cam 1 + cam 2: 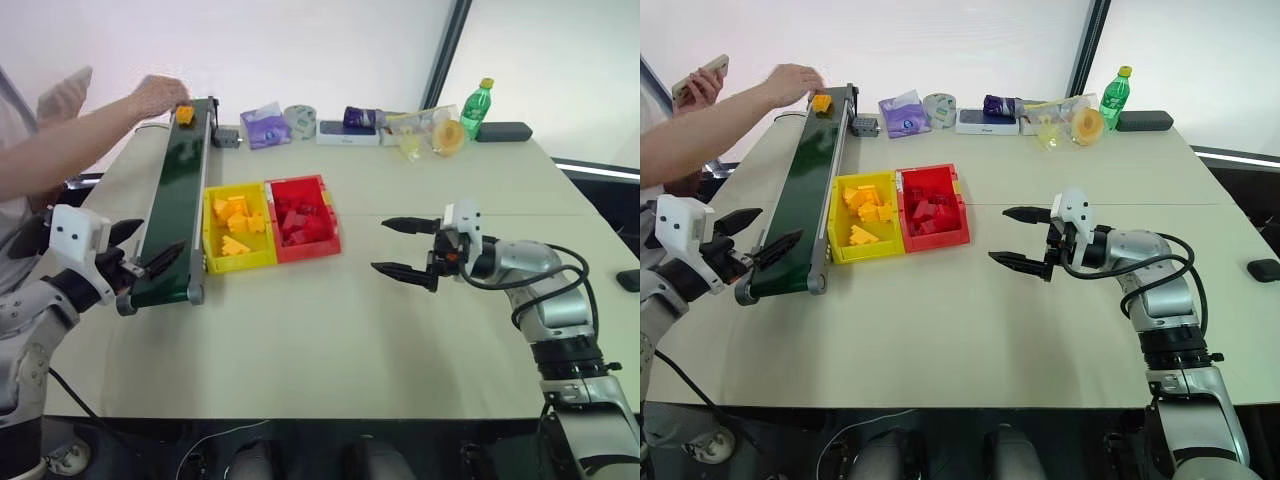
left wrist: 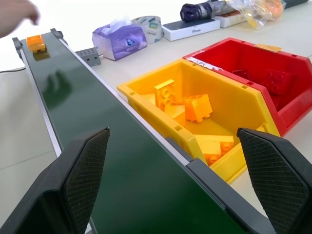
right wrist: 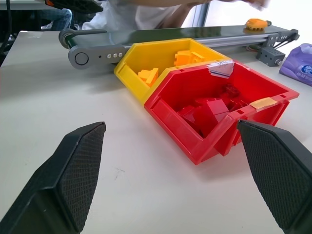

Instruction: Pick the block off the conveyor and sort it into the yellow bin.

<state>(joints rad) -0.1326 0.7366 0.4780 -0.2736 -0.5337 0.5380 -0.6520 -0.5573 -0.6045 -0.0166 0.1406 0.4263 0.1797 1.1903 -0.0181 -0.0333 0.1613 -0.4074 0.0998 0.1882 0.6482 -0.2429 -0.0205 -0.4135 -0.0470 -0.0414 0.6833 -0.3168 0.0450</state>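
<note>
So, one block [image 1: 184, 115] is seen sitting at the far end of the conveyor [image 1: 178, 200], orange-yellow, with a person's hand [image 1: 158, 97] right beside it, touching or nearly so, it can't be told which. The belt is otherwise bare, so nothing is parked between that block and the near end, where the left claw [image 1: 146, 259] is held with its two fingers spread wide, one over the belt's near end and one off its outer side, nothing gripped. Two bins are set side by side against the belt's frame: the yellow bin [image 1: 212, 262] is touching the conveyor, and the red bin [image 1: 336, 240] is pressed up against the yellow one on its other side. A handful of yellow blocks is piled in the yellow bin and a heap of red ones in the red bin; exact counts can't be made out. The right claw [image 1: 406, 247] is hung level over the open table [image 1: 330, 330], pointed toward the red bin but well apart from it, jaws wide, nothing held. Along the far edge of the table a row of clutter is lined up: a purple tissue pack [image 1: 265, 126], a roll of tape [image 1: 300, 120], a white box [image 1: 348, 136] with a dark purple bundle on top, a clear bag [image 1: 432, 131] with yellowish stuff inside, one green bottle [image 1: 477, 106] and a dark case [image 1: 505, 131]. A small grey box [image 1: 227, 139] is parked just beside the conveyor's far end. All that clutter is kept well away from the bins.
</note>
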